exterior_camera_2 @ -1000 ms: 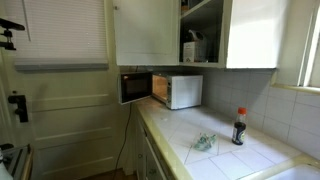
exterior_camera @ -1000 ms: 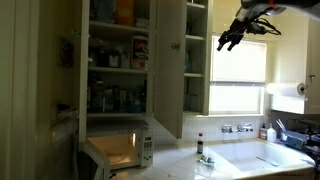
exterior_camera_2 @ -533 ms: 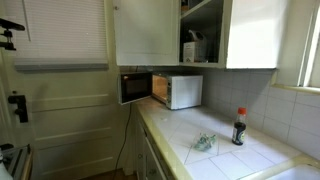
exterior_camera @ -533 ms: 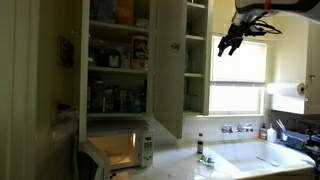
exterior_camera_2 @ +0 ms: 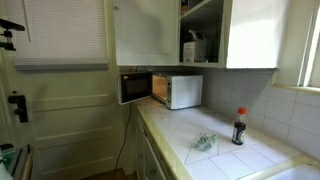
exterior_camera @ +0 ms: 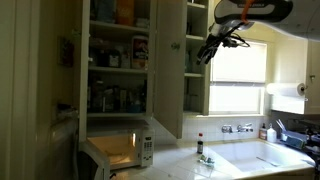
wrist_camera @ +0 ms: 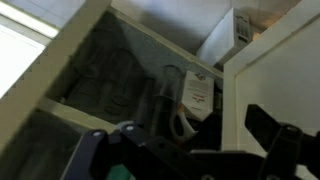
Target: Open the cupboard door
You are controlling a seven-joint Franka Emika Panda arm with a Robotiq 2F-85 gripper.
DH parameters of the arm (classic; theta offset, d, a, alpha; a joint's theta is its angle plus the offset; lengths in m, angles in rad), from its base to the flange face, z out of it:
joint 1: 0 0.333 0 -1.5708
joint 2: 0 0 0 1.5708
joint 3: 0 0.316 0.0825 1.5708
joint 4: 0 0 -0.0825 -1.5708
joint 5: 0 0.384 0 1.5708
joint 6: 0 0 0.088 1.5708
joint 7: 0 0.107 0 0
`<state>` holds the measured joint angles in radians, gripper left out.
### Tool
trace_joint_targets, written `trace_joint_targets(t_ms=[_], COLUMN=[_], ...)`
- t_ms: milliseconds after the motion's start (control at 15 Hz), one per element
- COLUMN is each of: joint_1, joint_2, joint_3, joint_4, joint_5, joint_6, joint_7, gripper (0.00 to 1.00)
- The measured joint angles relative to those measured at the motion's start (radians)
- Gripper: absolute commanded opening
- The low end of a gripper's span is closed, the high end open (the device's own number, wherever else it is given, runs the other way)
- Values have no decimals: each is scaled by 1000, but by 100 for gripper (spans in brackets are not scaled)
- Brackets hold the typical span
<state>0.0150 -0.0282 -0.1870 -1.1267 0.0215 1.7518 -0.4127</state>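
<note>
In an exterior view the cupboard door is hung left of the claw, stocked shelves further left; the window is set behind it; microwave and bottle are placed well below.

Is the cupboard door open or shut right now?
Open. In an exterior view the door stands swung outward, with stocked shelves exposed beside it.

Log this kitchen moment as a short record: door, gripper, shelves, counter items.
cupboard door: stands open, angled out from the cupboard
gripper: open, holding nothing, raised near the cupboard's upper part
shelves: exposed, crowded with jars and packets
microwave: on the counter under the cupboard, its own door open
bottle: dark, red cap, upright on the tiled counter
</note>
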Motion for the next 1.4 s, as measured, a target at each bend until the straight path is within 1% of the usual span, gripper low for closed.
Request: trace_joint_targets(t_ms=[333,600,800,1067,1200,1267,1333,1400], joint_1=[41,48,46,36,34,33,33,35], joint_2=[98,123,126,137,147,153,159,161], joint_3=[53,84,93,95,96,96,95,90], joint_4=[24,29,30,30,31,32,32,32], joint_5=[78,218,324,537,625,653,652,608], joint_6=[111,185,190,181,170,162,159,170], joint_7=[-130,-250,-326,-452,-502,-515,-513,-491], gripper=[100,100,100,100,100,100,100,100])
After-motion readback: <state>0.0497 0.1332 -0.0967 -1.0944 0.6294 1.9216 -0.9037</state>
